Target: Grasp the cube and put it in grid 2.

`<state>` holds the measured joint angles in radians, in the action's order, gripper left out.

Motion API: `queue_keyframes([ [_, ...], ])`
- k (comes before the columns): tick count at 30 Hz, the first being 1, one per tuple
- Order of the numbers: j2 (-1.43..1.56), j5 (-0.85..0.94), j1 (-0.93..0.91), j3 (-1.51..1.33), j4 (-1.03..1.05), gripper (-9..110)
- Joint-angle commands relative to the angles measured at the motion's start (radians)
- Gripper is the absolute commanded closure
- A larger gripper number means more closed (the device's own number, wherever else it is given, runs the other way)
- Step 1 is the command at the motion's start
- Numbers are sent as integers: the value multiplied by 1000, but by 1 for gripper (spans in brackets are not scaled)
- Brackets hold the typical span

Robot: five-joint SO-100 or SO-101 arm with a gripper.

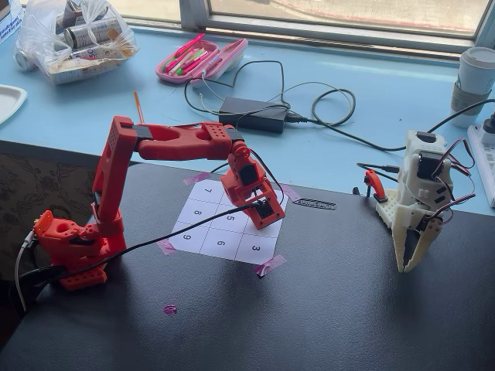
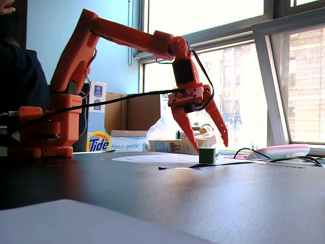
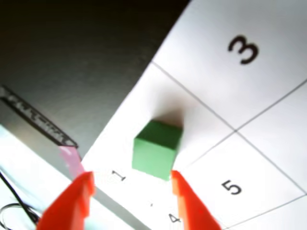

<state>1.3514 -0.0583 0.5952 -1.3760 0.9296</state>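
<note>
A small green cube [image 3: 157, 149] stands on the white numbered grid sheet [image 3: 249, 91], on the cell between the cells marked 1 and 3. It also shows in a fixed view [image 2: 206, 155]. My red gripper [image 3: 130, 176] is open and empty, hanging just above the cube, which lies just beyond the right fingertip [image 3: 176, 178]. From the side, in a fixed view, the gripper [image 2: 209, 146] has its tips near the cube's top. In the other fixed view the gripper [image 1: 263, 212] hides the cube and hangs over the far right of the sheet [image 1: 220, 243].
A white second arm [image 1: 418, 224] stands at the right of the black table. On the blue sill behind are a power brick [image 1: 254, 114] with cables, a pink pencil case [image 1: 199, 58], a plastic bag [image 1: 73, 39] and a cup [image 1: 473, 77]. A Tide box [image 2: 101, 141] stands behind.
</note>
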Motion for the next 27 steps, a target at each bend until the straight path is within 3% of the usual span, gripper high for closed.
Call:
queue_keyframes([
  [1, 186, 29, -29, 8, 21, 76],
  [12, 692, 95, -204, -40, 279, 77],
  [27, 1367, 198, -749, -785, 356, 77],
])
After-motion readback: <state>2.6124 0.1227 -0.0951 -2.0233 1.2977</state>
